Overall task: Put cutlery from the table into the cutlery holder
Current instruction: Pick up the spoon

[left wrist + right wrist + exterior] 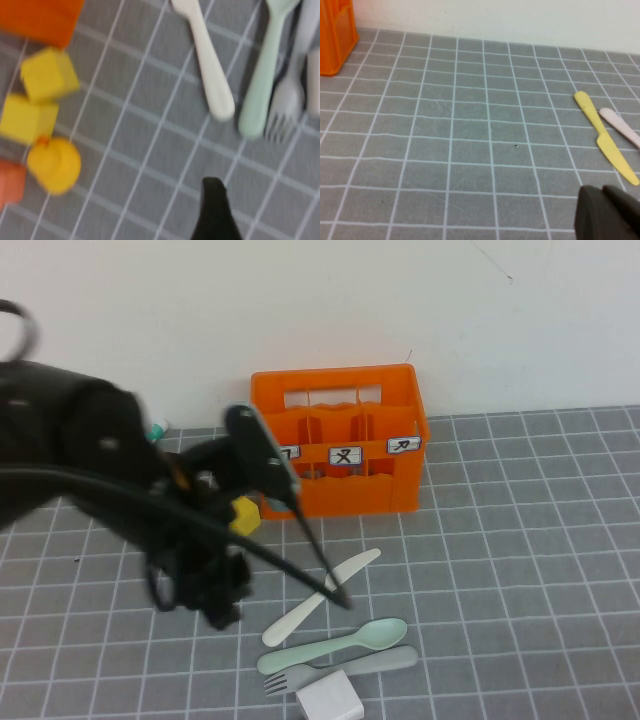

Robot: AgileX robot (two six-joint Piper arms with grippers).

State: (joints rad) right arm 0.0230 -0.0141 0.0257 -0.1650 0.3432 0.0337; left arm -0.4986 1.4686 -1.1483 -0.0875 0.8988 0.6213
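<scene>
Nearest the camera a small white block (330, 698) sat at the worktop (520, 570) edge, touching the grey fork (345, 668). Just behind lay the mint spoon (340, 645), then the cream knife (320, 597), angled, all three close together and none yet in the holder.

Left tool (345, 598) hovered over bare tile left of the knife, arm coming in from the left. In the high view a long dark loop of cable showed clearly; the left wrist view showed one dark fingertip (214, 210) over bare tile short of the knife handle (212, 82). Whether that tool was spread or pressed together: cannot tell.

Right tool (607, 215) showed only in its own wrist view, well above bare worktop, near a yellow knife (605, 137) and a pale pink piece (622, 127); fingers looked pressed together. Likely parked.

Judged step: reach for the knife. To do it well: straddle the knife across its width, mid-length, clear of the spoon beside it, so closing doesn't drag the neighbours.

Yellow blocks (37, 97) and a yellow duck (54, 165) lay left of the cutlery. Farthest, the orange crate (340, 455) stood upright by the wall, labels facing front.
</scene>
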